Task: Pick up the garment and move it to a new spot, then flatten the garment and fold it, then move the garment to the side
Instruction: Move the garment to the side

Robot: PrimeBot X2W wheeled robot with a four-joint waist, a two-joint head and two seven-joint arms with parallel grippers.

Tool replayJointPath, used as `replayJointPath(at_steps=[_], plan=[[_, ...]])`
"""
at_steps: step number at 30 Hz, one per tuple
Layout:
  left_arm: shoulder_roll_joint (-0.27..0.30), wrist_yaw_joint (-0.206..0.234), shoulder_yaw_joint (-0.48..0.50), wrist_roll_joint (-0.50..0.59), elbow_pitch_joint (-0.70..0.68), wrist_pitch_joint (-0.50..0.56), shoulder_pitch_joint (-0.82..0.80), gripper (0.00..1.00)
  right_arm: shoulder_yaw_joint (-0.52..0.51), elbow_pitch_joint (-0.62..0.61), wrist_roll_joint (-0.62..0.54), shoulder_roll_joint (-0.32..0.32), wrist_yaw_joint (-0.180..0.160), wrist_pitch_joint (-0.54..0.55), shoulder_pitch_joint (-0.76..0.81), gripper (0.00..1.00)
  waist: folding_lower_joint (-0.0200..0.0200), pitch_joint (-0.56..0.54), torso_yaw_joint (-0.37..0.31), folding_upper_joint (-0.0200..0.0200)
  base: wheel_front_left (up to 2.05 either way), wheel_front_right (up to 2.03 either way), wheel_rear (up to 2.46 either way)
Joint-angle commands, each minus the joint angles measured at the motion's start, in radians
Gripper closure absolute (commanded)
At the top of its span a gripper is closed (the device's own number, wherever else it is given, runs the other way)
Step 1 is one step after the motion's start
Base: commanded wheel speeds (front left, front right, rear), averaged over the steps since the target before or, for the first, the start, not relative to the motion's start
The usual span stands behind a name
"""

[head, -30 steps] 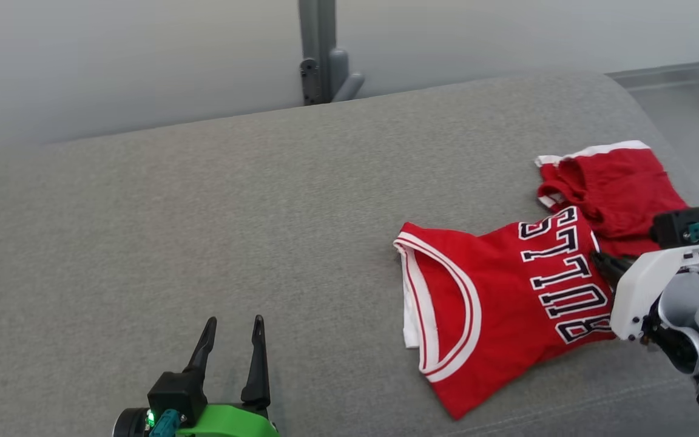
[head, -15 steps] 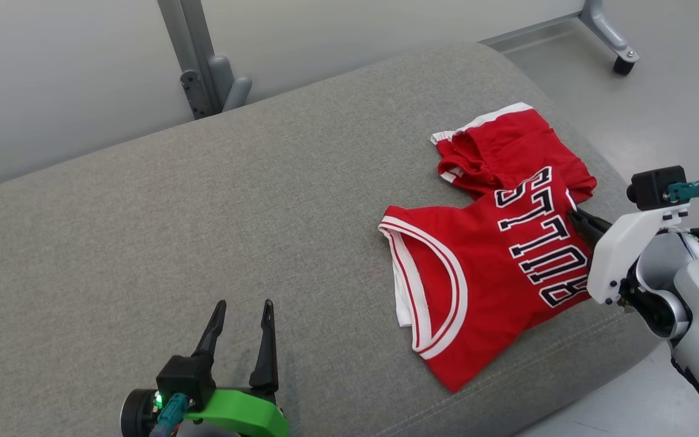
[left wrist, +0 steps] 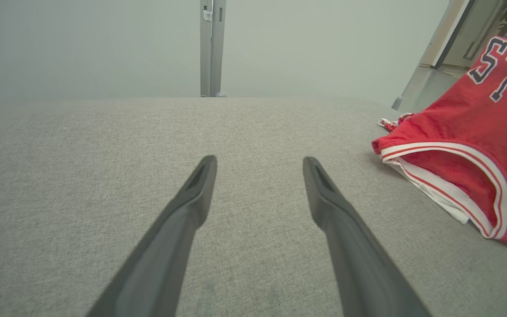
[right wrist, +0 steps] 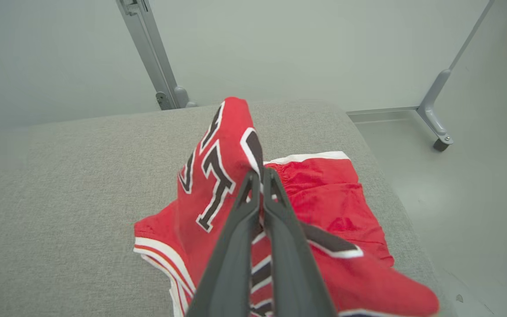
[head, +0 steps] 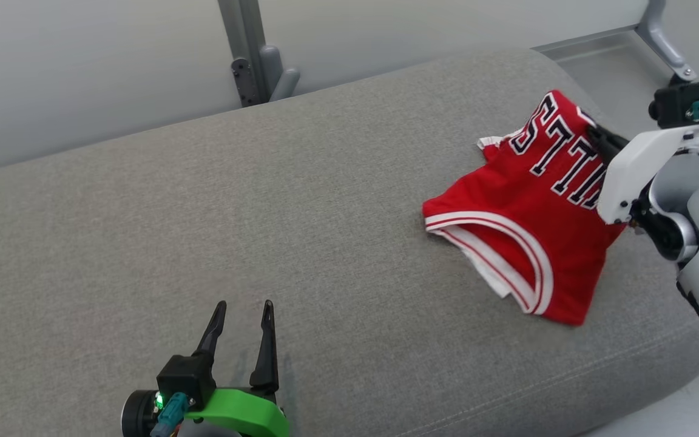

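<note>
One thin pinch is all our right pincer (right wrist: 260,176) has, clamped on the jersey (head: 525,203) draping below it onto the cushion (head: 234,212), so we judge it could slip free; our left pincer (head: 244,308) gapes empty.

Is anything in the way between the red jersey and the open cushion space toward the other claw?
Nothing visible. The right gripper is shut on the jersey, and only bare cushion lies between it and the left gripper.
</note>
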Motion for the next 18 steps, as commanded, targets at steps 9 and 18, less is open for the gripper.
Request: replayJointPath(at_steps=[9,18], plan=[[0.004,-0.001,0.008,0.007,0.003,-0.003,-0.013,0.00,-0.100,0.133,-0.080,-0.027,-0.001,-0.050,-0.111,1.00,0.0000,0.013,0.101,-0.0001,0.00,0.00,0.00],[0.004,-0.015,0.022,0.031,0.001,-0.003,-0.021,0.00,-0.282,0.301,-0.143,-0.040,-0.001,-0.161,-0.158,1.00,0.0000,0.050,0.127,-0.0001,0.00,0.00,0.00]])
